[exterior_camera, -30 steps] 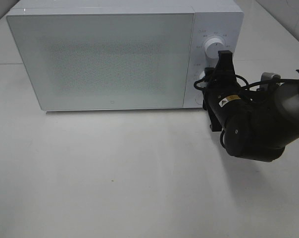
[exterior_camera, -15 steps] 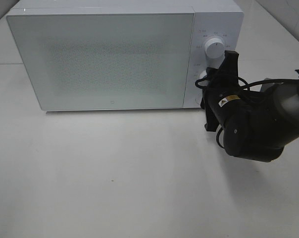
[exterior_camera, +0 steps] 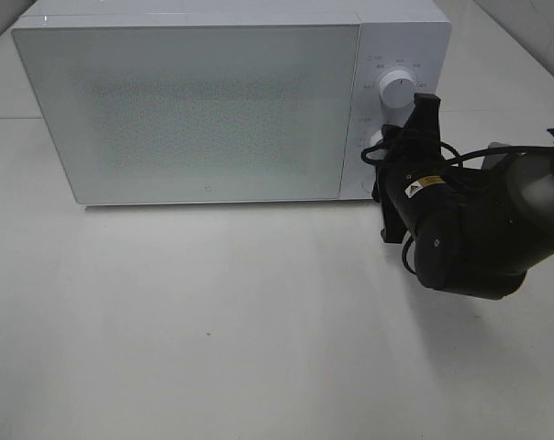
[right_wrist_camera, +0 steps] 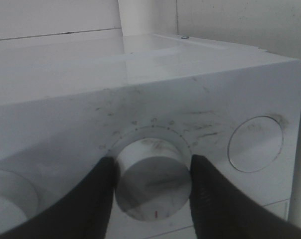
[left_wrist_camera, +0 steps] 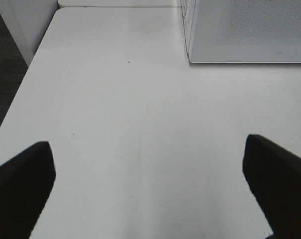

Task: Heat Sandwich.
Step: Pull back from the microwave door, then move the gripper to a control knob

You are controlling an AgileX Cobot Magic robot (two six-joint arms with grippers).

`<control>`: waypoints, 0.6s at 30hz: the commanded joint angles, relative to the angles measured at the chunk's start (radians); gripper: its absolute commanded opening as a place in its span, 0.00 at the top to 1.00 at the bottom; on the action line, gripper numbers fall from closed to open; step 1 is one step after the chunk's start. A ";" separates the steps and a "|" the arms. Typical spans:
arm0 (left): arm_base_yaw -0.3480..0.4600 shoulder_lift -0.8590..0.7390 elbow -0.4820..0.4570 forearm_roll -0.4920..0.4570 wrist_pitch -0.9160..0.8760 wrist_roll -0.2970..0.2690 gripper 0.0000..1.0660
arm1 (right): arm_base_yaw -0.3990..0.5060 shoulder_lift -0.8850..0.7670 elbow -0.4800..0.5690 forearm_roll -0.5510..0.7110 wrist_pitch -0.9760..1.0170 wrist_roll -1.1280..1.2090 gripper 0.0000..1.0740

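Your right gripper (right_wrist_camera: 151,167) clamps the lower knob (right_wrist_camera: 150,191), mid-right on the microwave (exterior_camera: 185,110), its axis pointing straight at you. The left gripper (left_wrist_camera: 148,174) hangs wide open, far away.

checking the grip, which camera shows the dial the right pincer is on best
The right wrist view: the lower dial sits mid-frame, close up, the right pincer gripping its sides. The exterior high view shows only its edge behind the arm. The left wrist view shows just table and a microwave corner.
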 commanded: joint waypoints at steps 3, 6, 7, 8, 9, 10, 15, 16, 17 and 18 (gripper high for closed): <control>0.004 -0.028 0.005 -0.008 -0.008 -0.004 0.08 | 0.000 -0.010 -0.012 -0.018 -0.171 -0.021 0.49; 0.004 -0.028 0.005 -0.008 -0.008 -0.004 0.08 | 0.000 -0.010 -0.012 -0.017 -0.171 -0.021 0.38; 0.004 -0.028 0.005 -0.008 -0.008 -0.004 0.08 | 0.000 -0.010 -0.012 -0.017 -0.171 -0.021 0.32; 0.004 -0.028 0.005 -0.008 -0.008 -0.004 0.08 | 0.000 -0.010 -0.012 -0.017 -0.170 -0.021 0.25; 0.004 -0.028 0.005 -0.008 -0.008 -0.004 0.08 | 0.000 -0.010 -0.012 -0.019 -0.170 -0.021 0.22; 0.004 -0.028 0.005 -0.008 -0.008 -0.004 0.08 | 0.000 -0.010 -0.011 -0.022 -0.170 -0.021 0.22; 0.004 -0.028 0.005 -0.008 -0.008 -0.004 0.08 | 0.000 -0.010 -0.001 -0.039 -0.169 -0.021 0.25; 0.004 -0.028 0.005 -0.008 -0.008 -0.004 0.08 | 0.000 -0.010 0.004 -0.039 -0.170 -0.021 0.26; 0.004 -0.028 0.005 -0.008 -0.008 -0.004 0.08 | 0.000 -0.010 0.004 -0.039 -0.170 -0.021 0.26; 0.004 -0.028 0.005 -0.008 -0.008 -0.004 0.08 | 0.000 -0.010 0.014 -0.039 -0.170 -0.021 0.27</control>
